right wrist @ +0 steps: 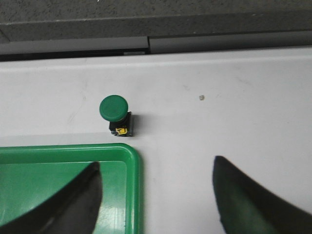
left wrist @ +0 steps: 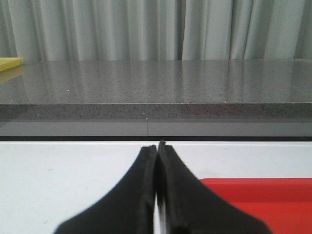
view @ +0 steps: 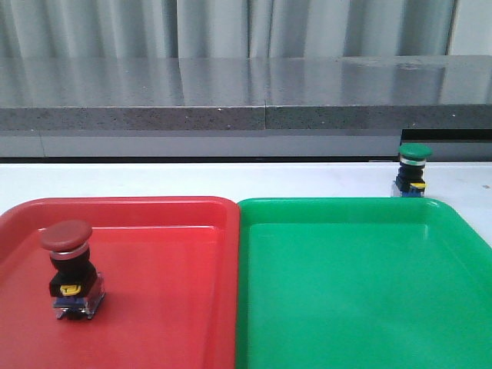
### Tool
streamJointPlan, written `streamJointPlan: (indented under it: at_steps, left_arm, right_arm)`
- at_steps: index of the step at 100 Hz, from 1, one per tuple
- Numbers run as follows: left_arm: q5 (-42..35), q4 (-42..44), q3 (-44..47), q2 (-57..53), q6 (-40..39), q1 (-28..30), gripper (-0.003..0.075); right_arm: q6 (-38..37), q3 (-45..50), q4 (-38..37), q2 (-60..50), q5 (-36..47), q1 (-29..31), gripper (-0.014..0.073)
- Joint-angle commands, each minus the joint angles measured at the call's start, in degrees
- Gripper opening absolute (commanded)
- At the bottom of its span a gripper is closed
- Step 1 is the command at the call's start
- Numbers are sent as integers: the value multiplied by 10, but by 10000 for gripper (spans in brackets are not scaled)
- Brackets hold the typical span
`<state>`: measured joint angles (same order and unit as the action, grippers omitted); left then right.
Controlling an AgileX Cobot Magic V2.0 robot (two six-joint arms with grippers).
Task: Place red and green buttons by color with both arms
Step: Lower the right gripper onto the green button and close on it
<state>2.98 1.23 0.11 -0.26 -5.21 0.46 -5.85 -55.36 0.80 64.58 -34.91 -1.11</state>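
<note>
The red button (view: pixel 69 265) stands upright inside the red tray (view: pixel 177 292), at its left part. The green button (view: pixel 413 169) stands upright on the white table just behind the green tray's (view: pixel 361 292) far right rim; it also shows in the right wrist view (right wrist: pixel 116 113). My right gripper (right wrist: pixel 156 168) is open and empty, above the green tray's corner (right wrist: pixel 131 161), the button a little beyond the fingertips. My left gripper (left wrist: pixel 157 148) is shut and empty, over the table next to the red tray's corner (left wrist: pixel 263 192). Neither gripper shows in the front view.
A grey stone ledge (view: pixel 246 92) runs along the back of the white table (view: pixel 192 178), with grey curtains behind it. A yellow object (left wrist: pixel 9 62) lies on the ledge at the far left in the left wrist view. The two trays sit side by side, touching.
</note>
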Motion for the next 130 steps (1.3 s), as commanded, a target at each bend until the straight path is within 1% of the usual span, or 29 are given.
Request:
streamJointPlan:
  at_steps: [1, 20, 35, 84, 107, 130]
  left_arm:
    - [-41, 0, 6, -18, -6, 2, -20]
    - [-41, 0, 6, -18, -6, 2, -20]
    - [-41, 0, 6, -18, -6, 2, -20]
    - [-41, 0, 6, -18, -6, 2, -20]
    - [-41, 0, 6, -18, -6, 2, -20]
    - [-41, 0, 6, -18, -6, 2, -20]
  right_arm:
    - [-4, -21, 1, 14, 49, -14, 603]
    - [-7, -51, 1, 87, 41, -42, 595]
    - [-32, -93, 2, 152, 19, -58, 595]
    - [-41, -290, 3, 387, -112, -62, 595]
    - [-41, -356, 13, 456, -122, -62, 595]
    - [-41, -387, 15, 488, -140, -62, 595]
